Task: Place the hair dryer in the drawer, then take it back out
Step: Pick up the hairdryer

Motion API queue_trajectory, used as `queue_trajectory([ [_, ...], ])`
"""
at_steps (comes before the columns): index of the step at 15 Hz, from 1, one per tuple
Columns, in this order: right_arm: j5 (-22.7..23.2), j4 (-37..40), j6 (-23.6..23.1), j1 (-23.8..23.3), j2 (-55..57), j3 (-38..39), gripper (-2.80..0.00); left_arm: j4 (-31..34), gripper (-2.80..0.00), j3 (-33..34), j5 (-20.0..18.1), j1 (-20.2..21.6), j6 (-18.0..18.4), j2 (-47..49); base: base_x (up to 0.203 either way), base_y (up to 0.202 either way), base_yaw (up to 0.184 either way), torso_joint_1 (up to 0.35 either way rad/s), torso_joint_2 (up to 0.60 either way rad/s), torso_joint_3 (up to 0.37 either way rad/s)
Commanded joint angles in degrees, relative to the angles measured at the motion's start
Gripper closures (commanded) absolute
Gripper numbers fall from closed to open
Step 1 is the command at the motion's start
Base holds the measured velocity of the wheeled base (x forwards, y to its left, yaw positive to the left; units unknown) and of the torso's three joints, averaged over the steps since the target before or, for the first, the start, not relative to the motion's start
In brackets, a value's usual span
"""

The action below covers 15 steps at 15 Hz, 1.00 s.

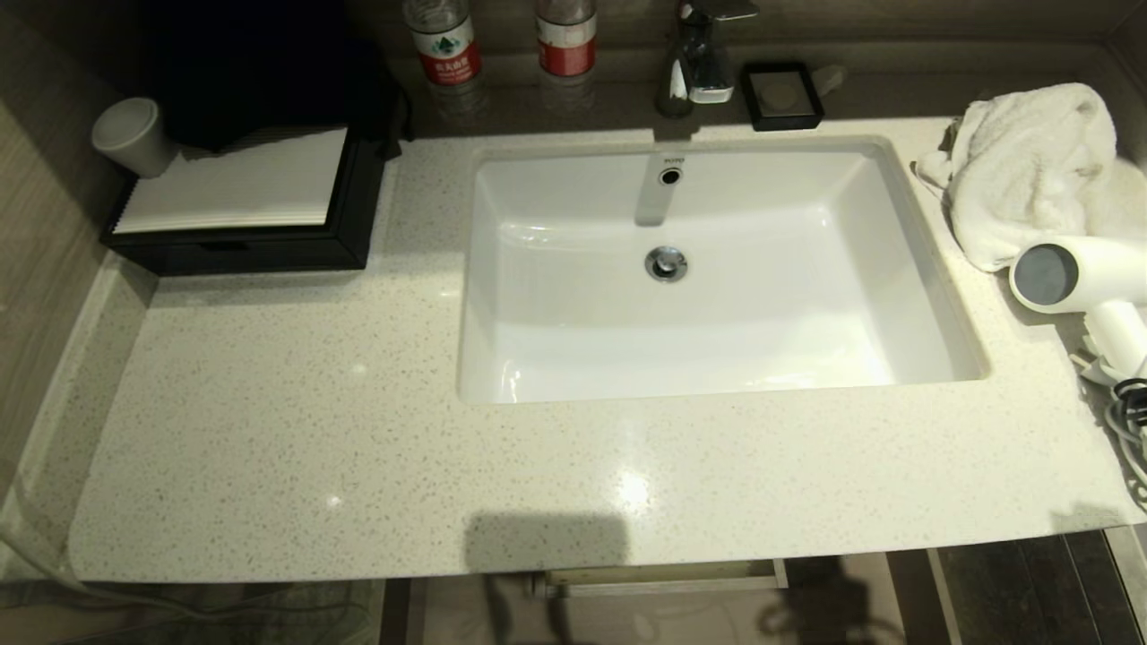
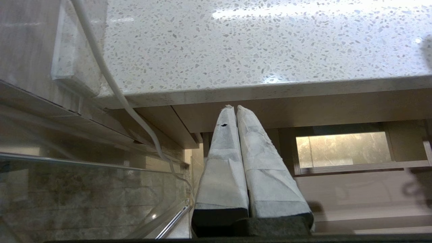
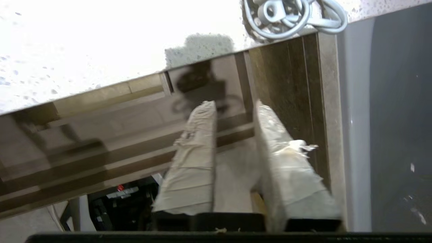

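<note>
Hair dryer (image 1: 1080, 282) on the counter (image 1: 358, 430), right edge of frame; drawer front not identifiable.
Right end effector (image 3: 234, 111), fingers spread, below counter edge: should align squarely before pulling. Left end effector (image 2: 235, 108) pressed together, parked.

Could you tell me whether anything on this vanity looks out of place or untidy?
The white towel lies crumpled on the counter right of the sink, and the hair dryer beside it has its cord bunched at the counter's edge.
</note>
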State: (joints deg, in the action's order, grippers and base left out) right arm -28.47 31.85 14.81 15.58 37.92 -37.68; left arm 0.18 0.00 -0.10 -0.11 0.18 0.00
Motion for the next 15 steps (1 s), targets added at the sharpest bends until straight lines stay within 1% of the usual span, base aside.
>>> queue_trajectory([
  [1,-0.45,0.20,-0.59,-2.36,6.70,-0.25,-2.80,-0.01,0.00,0.00,0.01,0.02,-0.01,0.00,0.000,0.000,0.000,0.000,0.00,0.000],
  [2,-1.26,-1.16,-2.00,-4.74,8.14,-0.01,-2.80,-0.01,0.00,0.08,0.01,0.01,-0.01,0.00,0.000,0.000,0.000,0.000,0.00,0.000],
  [4,-2.43,-6.71,-5.73,-10.18,10.73,1.49,-2.80,-0.01,0.00,0.05,0.01,-0.02,-0.01,0.00,0.000,0.000,0.000,0.000,0.00,0.000],
  [5,-2.51,-10.14,-7.20,-12.10,12.41,2.10,-2.80,-0.01,0.00,0.04,0.01,0.02,-0.01,0.00,0.000,0.000,0.000,0.000,0.00,0.000],
  [6,-2.19,-12.34,-7.78,-12.70,14.19,2.28,-2.80,-0.01,0.00,0.09,0.01,-0.04,-0.01,0.00,0.000,0.000,0.000,0.000,0.00,0.000],
  [7,-1.11,-15.01,-7.99,-13.37,15.84,2.27,-2.80,-0.01,0.00,0.01,0.01,0.02,-0.01,0.00,0.000,0.000,0.000,0.000,0.00,0.000],
  [9,2.52,-19.97,-8.29,-15.73,19.40,1.81,-2.80,-0.01,0.00,0.04,0.01,0.02,-0.01,0.00,0.000,0.000,0.000,0.000,0.00,0.000],
  [13,7.88,-25.50,-8.99,-20.59,26.67,-3.31,-2.80,-0.01,0.00,0.00,0.01,-0.04,-0.01,0.00,0.000,0.000,0.000,0.000,0.00,0.000],
  [15,10.17,-26.95,-11.22,-23.99,29.42,-6.10,-2.80,-0.01,0.00,0.00,0.01,-0.03,-0.01,0.00,0.000,0.000,0.000,0.000,0.00,0.000],
])
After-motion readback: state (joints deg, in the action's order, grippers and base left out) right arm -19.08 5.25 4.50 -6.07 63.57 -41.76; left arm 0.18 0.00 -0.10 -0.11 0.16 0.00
